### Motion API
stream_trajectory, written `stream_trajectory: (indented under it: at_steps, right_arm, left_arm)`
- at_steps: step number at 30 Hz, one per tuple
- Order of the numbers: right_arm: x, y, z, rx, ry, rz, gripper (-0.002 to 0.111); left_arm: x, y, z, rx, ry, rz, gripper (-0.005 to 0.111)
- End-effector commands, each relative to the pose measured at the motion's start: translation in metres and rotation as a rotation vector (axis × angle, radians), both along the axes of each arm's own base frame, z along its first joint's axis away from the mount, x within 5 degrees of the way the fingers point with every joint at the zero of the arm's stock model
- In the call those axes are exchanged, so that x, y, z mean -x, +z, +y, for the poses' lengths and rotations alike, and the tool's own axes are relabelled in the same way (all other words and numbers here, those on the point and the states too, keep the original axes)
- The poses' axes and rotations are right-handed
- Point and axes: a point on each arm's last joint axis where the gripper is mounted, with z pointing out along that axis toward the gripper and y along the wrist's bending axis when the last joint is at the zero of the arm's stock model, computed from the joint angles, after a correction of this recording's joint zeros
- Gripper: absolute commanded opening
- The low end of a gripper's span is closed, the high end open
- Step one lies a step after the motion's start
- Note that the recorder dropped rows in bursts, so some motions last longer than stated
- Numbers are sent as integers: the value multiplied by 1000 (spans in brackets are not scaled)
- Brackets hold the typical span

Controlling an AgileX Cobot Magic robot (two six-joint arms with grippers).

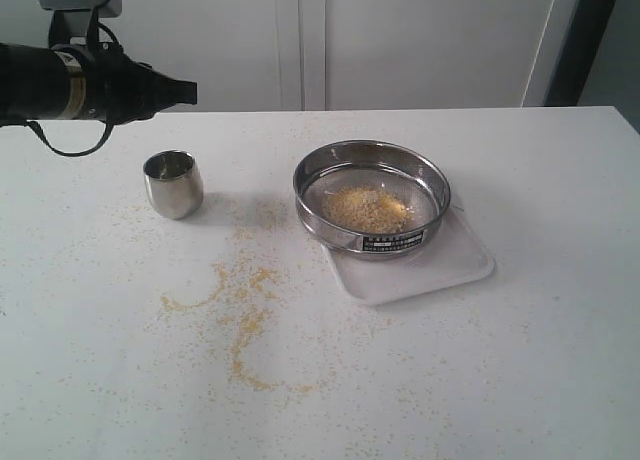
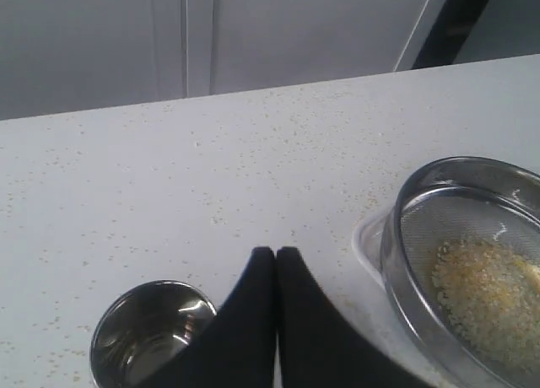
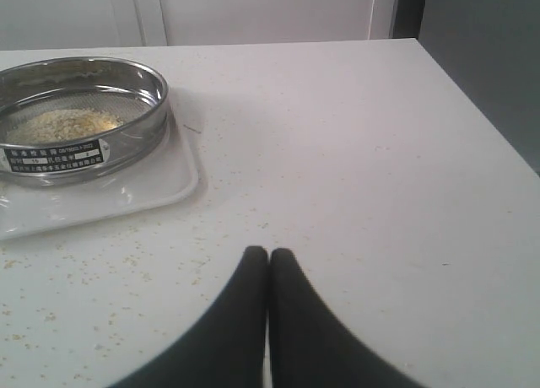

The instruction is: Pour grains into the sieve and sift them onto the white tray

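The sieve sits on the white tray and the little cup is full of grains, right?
Not quite. The sieve does sit on the tray, but the cup is empty, as the left wrist view shows.

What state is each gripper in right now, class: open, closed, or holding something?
Left gripper: closed, holding nothing.
Right gripper: closed, holding nothing.
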Motion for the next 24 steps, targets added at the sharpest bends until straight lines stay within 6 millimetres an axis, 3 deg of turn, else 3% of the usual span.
stream_trajectory:
  at_steps: [1,4,8,11,17,24]
  right_arm:
    - [0,0,0,6,-5,-14,0]
    - [0,0,0,6,-5,-14,0]
    - [0,0,0,6,-5,-14,0]
    - [0,0,0,6,-5,-14,0]
    - [0,0,0,6,-5,-14,0]
    - [0,0,0,6,-5,-14,0]
  left_arm:
    - [6,14,-1,12,-10,-32,0]
    - [8,18,-1,-54,-53,-82,0]
    - [11,17,1,-279,-160,-231,0]
    - [13,10,8,-310,-97,-233,0]
    - [29,-11,29,-526,91,17,0]
    - [62,-22,32,-607,62,385,0]
